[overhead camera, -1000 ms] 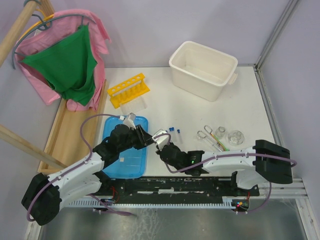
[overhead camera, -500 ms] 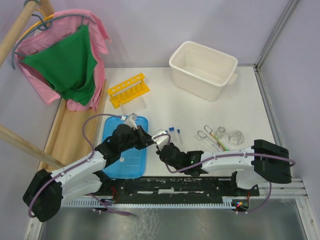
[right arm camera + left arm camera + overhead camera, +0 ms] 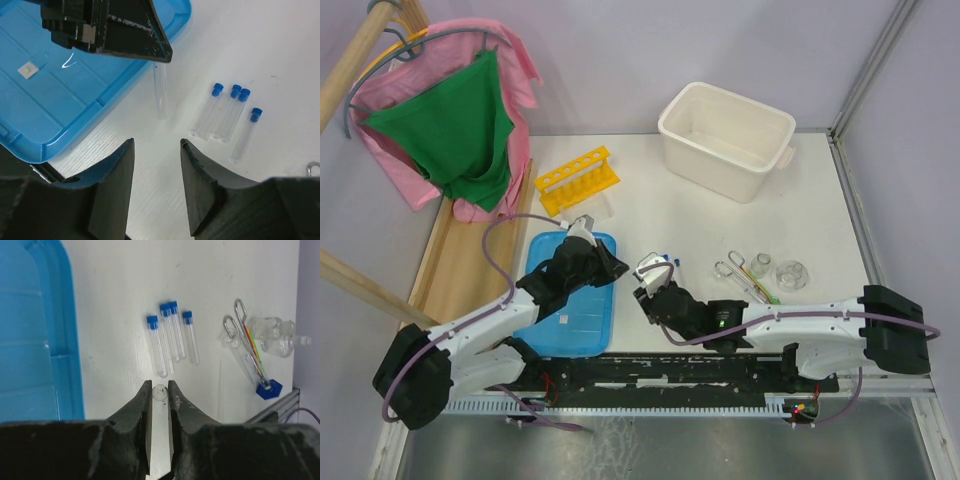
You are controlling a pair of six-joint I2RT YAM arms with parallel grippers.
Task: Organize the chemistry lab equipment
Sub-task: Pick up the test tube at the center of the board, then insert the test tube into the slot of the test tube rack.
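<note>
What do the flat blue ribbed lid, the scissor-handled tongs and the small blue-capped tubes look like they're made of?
Flat blue ribbed lid: likely plastic, glossy, with moulded ridges.
Scissor-handled tongs: metal, going by the shiny silver wire loops.
Small clear blue-capped tubes: transparent glass or plastic, cannot tell which; caps look like matte blue plastic.

White table [image 3: 650,215], lilac walls [image 3: 620,60], wooden rack [image 3: 352,55] hung with pink and green cloths [image 3: 450,130]

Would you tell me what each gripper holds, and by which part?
Left gripper: a tube, pinched by its upper end, rounded end sticking out. Right gripper: open, empty.
</note>
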